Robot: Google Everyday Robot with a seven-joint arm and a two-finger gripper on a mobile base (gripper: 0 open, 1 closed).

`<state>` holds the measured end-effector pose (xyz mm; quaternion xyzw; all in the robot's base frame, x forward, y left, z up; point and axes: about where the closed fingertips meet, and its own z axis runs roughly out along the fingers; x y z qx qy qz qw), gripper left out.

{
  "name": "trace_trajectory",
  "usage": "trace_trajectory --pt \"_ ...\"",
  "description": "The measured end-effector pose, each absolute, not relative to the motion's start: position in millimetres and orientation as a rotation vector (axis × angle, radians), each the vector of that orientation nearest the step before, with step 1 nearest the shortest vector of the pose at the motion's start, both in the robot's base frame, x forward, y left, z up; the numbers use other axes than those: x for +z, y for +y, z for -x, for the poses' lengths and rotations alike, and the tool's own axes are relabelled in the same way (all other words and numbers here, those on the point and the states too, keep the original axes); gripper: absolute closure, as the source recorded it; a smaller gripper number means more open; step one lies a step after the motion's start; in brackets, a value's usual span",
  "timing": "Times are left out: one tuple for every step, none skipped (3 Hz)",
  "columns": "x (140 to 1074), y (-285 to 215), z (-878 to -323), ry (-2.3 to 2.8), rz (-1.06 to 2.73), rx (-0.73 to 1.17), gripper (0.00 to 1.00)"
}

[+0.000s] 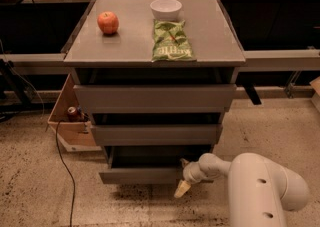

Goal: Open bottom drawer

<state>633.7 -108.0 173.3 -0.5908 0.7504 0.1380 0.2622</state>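
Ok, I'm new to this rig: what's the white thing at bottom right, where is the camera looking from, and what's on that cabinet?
The white shape is the robot's single arm. Its hand sits low near the floor, at the right end of the bottom drawer. There is only one camera view, looking down at the front of the grey cabinet. On the cabinet's top lie a red apple, a white bowl and a green chip bag. The bottom drawer stands partly pulled out. Whether the hand grips it cannot be told.
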Motion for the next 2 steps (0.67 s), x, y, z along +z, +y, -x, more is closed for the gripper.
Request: trace_trajectory --pt "166.8 -98.7 -618.0 2.026 1.640 0.419 0.16" --pt "167.3 -95.9 -611.0 2.024 1.660 0.437 0.39"
